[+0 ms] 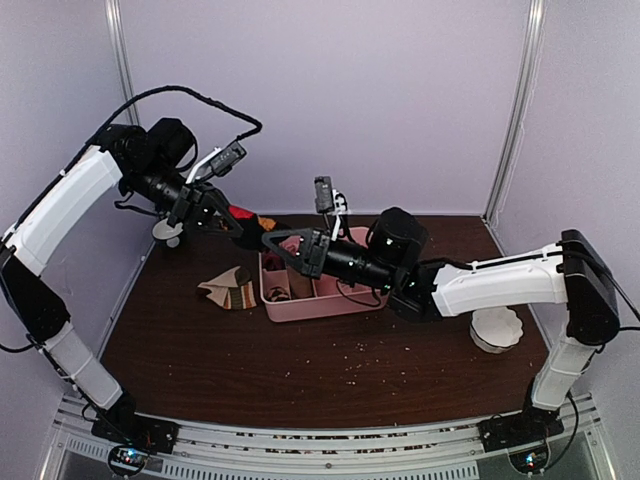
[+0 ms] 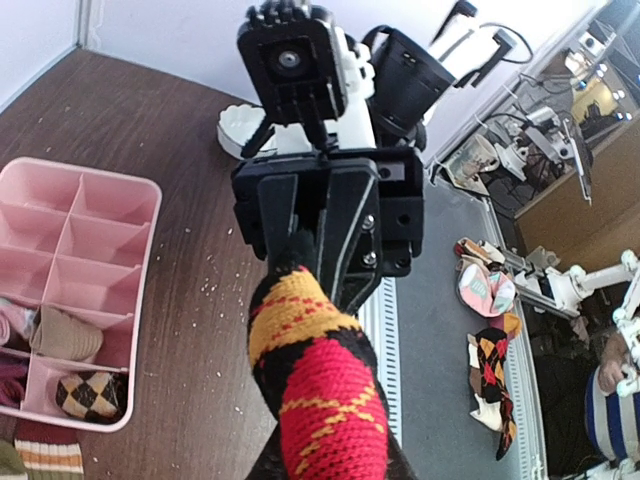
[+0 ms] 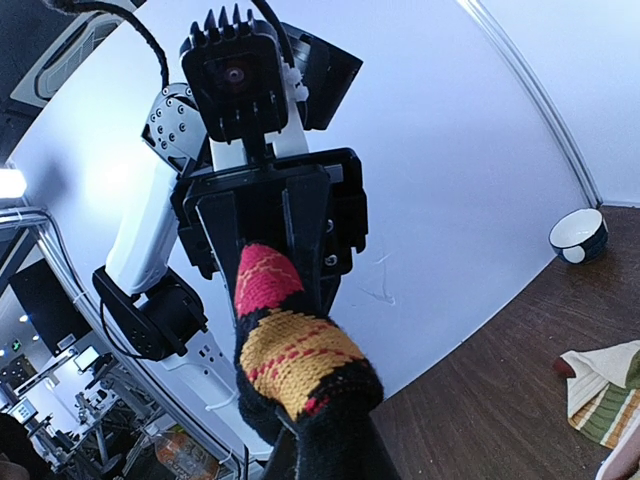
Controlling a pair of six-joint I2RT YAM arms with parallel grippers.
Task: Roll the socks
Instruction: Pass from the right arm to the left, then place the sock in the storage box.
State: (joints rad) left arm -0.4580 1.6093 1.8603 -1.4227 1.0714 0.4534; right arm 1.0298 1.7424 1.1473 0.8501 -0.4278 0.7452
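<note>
- Left hand point(image 3: 268, 248) and right hand point(image 2: 300, 248) each clench one end of the argyle sock point(image 1: 244, 214), in the air by the tray point(image 1: 320, 303).
- Let go of it with the right hand, then grip it again in the air beside the tray before rolling.

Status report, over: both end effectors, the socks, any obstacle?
Left end effector and right end effector both shut on argyle sock, held in air between them. Striped sock loose on table. Pink tray nearby, untouched.

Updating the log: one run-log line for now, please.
argyle sock: aloft between grippers | left gripper: shut on sock | right gripper: shut on sock | striped sock: on table
</note>
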